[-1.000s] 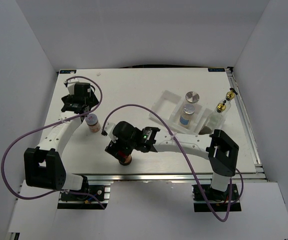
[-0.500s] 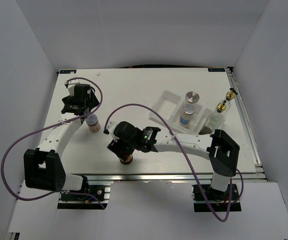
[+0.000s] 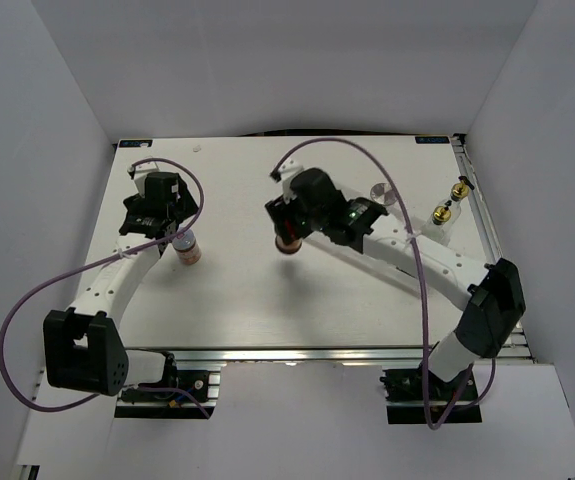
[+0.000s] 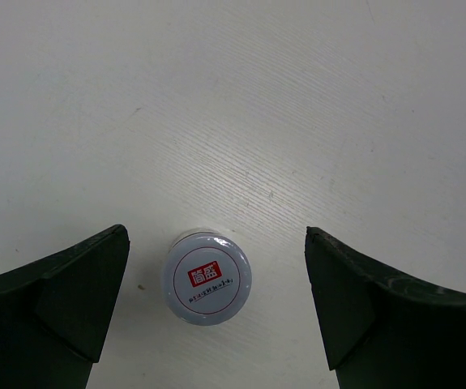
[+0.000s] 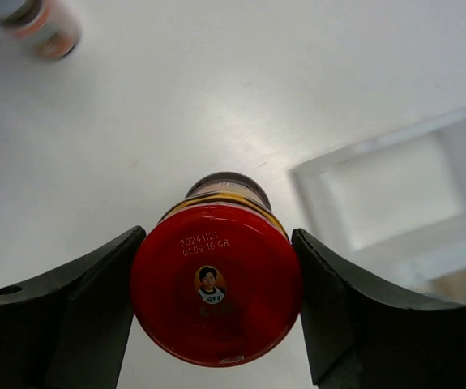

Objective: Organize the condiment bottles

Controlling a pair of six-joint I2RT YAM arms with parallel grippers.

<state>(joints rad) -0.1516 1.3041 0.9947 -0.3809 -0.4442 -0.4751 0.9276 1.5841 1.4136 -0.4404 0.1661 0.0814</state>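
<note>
Jar with red lid (image 5: 215, 284) clamped at its lid between the right fingers (image 5: 95, 312), at mid-bench (image 3: 237, 290), white tray (image 5: 378, 190) near. Left fingers (image 4: 70, 300) spread wide, holding nothing, well above the small pinkish jar (image 4: 206, 276), upright on the bench. Gold-topped bottles (image 3: 441, 214) stand at the bench's right edge.

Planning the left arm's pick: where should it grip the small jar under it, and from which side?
Come straight down on the small jar: it stands upright with its round lid facing up, and nothing crowds its sides. Close the left gripper's fingers on opposite sides of the lid or just below it. The jar sits nearer one finger, so centring first looks wise.
</note>
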